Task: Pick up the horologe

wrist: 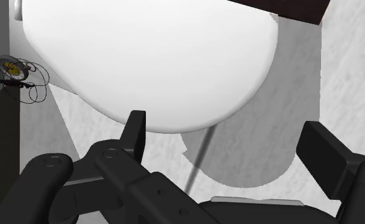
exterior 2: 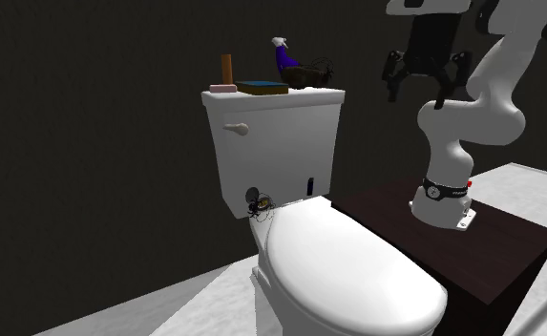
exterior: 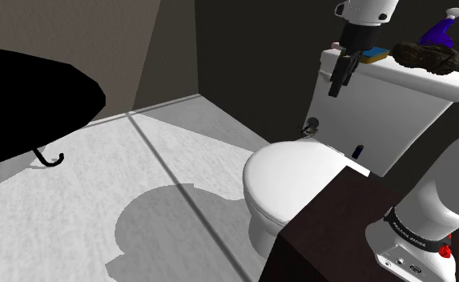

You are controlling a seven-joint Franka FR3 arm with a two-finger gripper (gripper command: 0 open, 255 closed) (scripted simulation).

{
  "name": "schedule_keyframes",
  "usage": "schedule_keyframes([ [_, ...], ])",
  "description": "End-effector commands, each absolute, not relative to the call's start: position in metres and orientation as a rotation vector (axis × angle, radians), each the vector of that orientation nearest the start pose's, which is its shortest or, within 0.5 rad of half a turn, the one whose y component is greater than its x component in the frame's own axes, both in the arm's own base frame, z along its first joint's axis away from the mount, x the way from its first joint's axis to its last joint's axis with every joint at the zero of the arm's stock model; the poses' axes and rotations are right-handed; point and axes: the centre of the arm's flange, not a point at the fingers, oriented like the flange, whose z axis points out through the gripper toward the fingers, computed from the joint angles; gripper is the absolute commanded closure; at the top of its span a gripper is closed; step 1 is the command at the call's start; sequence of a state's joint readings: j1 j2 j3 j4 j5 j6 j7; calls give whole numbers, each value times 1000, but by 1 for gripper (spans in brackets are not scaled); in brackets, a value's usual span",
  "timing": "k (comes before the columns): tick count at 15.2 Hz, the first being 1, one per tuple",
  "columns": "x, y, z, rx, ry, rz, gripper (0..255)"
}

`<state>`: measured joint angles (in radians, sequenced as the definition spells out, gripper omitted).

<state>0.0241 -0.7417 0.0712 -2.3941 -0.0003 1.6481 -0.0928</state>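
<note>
Starting at the second exterior view's left: the white tank (exterior 2: 281, 143), its top crowded with a blue block (exterior 2: 263, 87) and a purple spray bottle (exterior 2: 285, 62). None of that is wanted.

Drop down to the foot of the tank and there's the horologe (exterior 2: 259, 201), a small round pocket watch with its chain looped loosely around it. It sits on the ledge behind the closed toilet lid (exterior 2: 347, 267), tucked close to the tank's front.

Further right, a small dark bottle (exterior 2: 310, 184) stands on the same ledge, apart from the watch.

Further right again, and high up, is the end effector (exterior 2: 417, 95), level with the tank top and well apart from the watch. From the wrist view the watch lies off to one side, beyond one finger, not between the two.

The approach is the job in hand. I'd say it needs to swing across and come down in front of the tank, centre on the round case rather than the chain, and keep off the tank wall and lid.

The fingers (wrist: 135, 127) stand spread wide, holding nothing, touching nothing.
</note>
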Motion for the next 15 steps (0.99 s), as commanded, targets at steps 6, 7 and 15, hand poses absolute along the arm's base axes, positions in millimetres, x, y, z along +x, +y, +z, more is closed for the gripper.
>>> schedule_keyframes([
  [6,362,11,518,-3213,-78,27,0],
  [7,369,6,508,-3219,-39,30,0],
  [15,422,-47,434,-3245,277,58,0],
])
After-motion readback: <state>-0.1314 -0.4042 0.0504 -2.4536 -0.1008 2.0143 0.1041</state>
